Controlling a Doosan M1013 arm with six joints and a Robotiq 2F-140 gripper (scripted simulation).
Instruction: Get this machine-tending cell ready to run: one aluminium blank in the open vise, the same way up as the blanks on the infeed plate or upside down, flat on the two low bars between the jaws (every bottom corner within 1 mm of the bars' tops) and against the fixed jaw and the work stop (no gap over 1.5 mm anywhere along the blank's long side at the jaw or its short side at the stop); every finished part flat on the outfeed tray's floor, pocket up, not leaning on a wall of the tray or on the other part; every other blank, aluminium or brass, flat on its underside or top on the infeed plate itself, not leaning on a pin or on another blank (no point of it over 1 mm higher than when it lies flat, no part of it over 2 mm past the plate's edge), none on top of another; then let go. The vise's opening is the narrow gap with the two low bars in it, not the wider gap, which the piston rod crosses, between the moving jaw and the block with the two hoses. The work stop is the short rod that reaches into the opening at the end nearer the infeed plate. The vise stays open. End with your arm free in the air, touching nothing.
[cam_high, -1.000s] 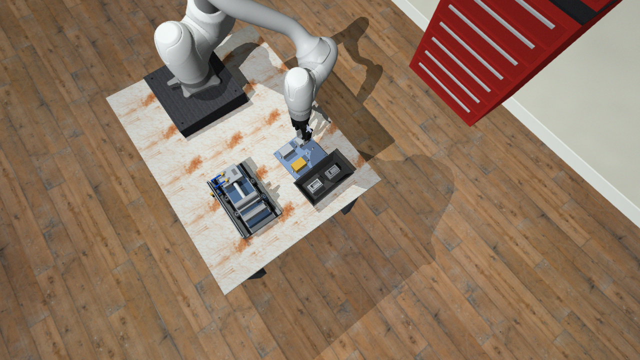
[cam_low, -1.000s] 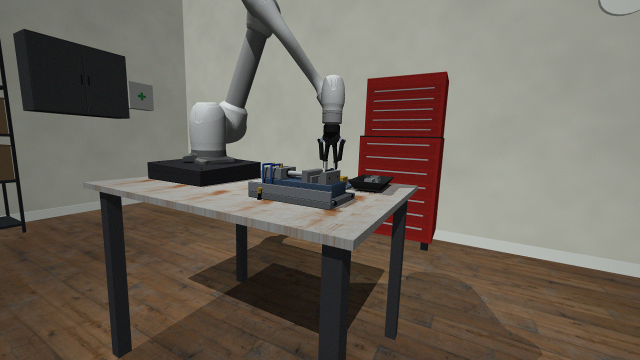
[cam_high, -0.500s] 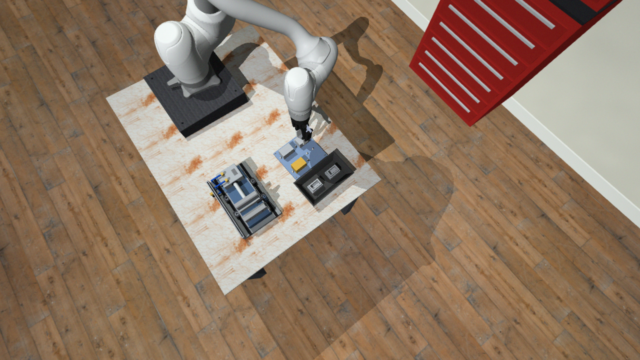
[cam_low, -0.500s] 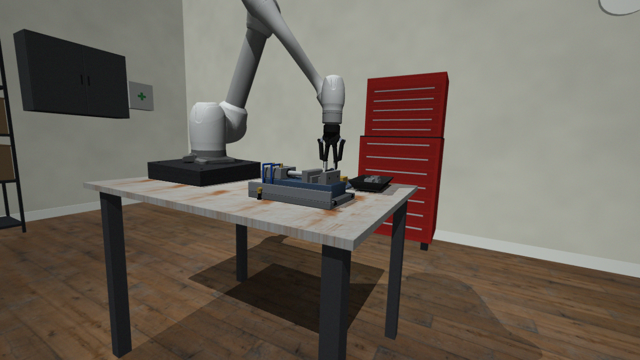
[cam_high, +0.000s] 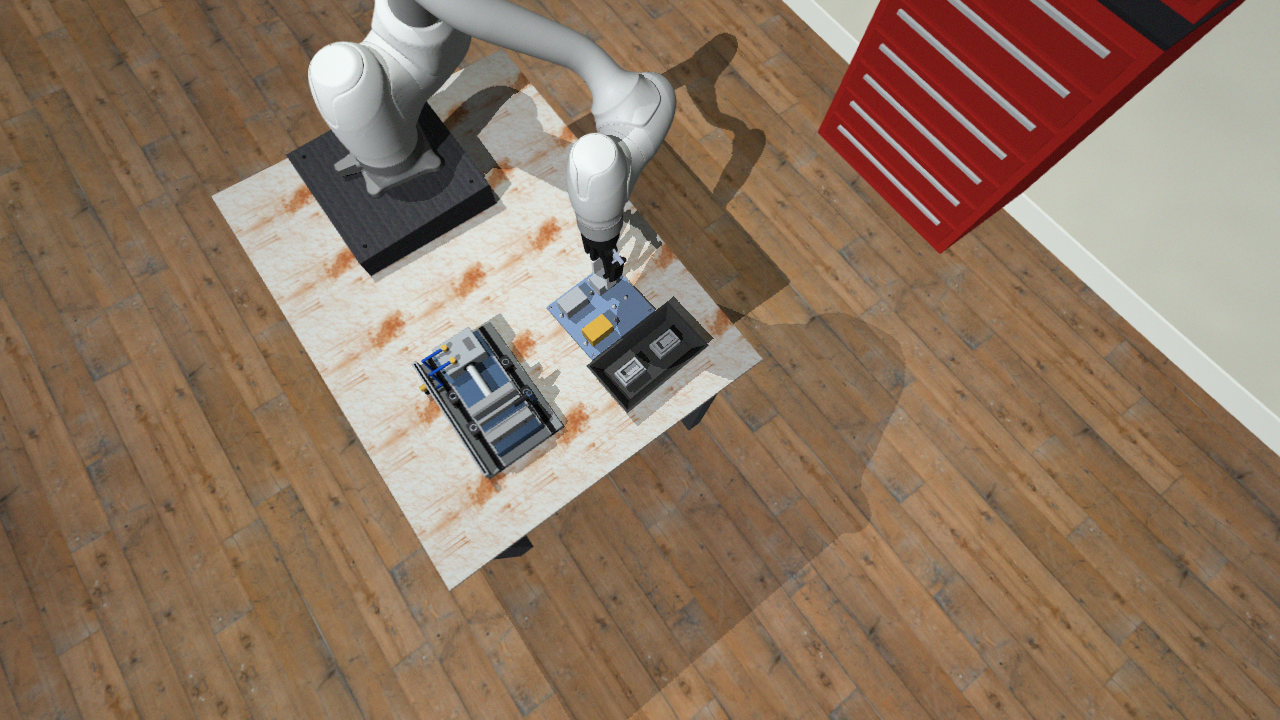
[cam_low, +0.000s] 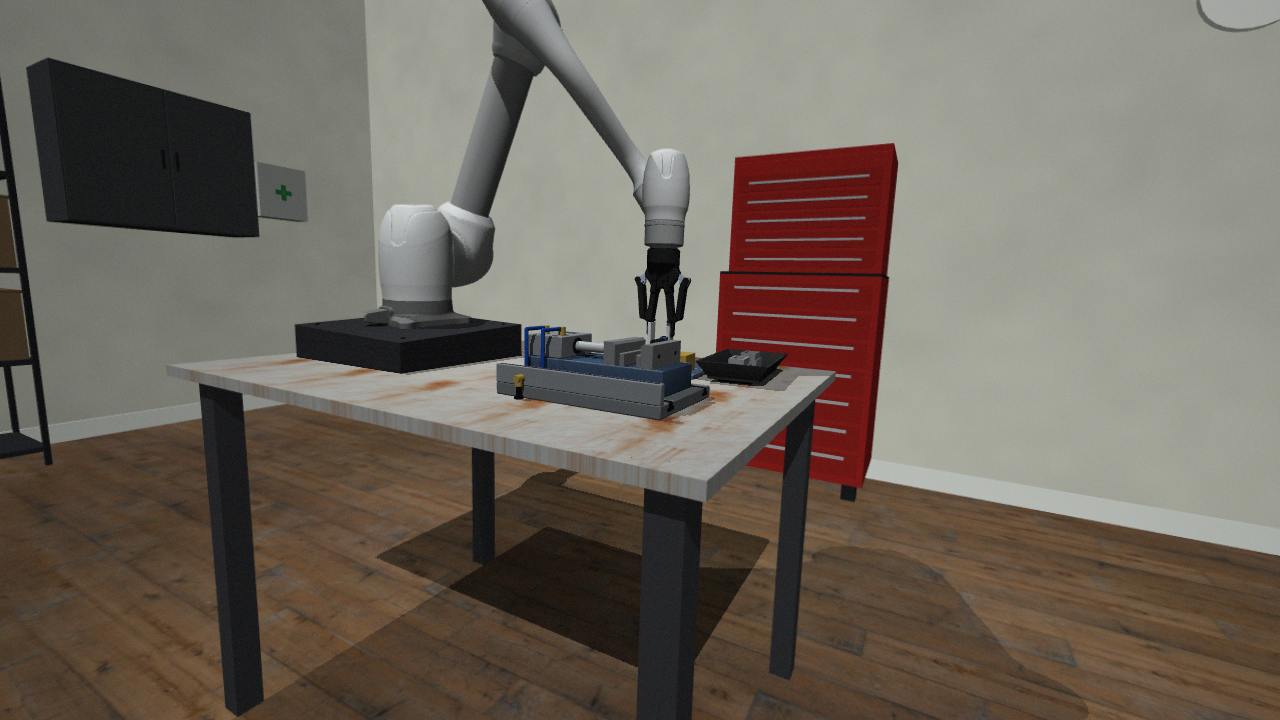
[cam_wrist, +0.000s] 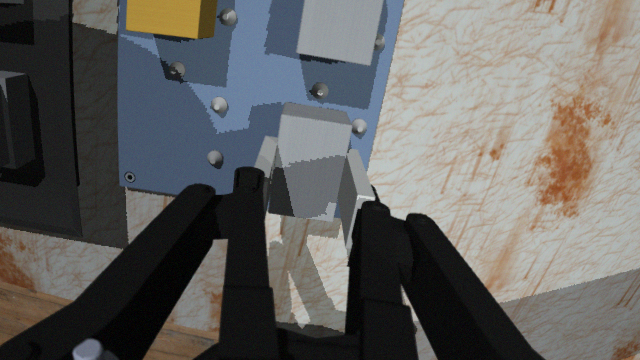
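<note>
My gripper is shut on an aluminium blank at the infeed plate's edge. This blank's far end face shows in the wrist view; I cannot tell whether it is tilted or touches the plate. A second aluminium blank and a brass blank are on the plate. Two finished parts sit apart in the outfeed tray, pockets up. The vise is open; I see no blank between its jaws. Its low bars are too small to tell.
Pins stand on the plate around the blanks. The black tray is beside the plate. Blue hoses rise at the vise's rear. The arm's dark base block is on the table.
</note>
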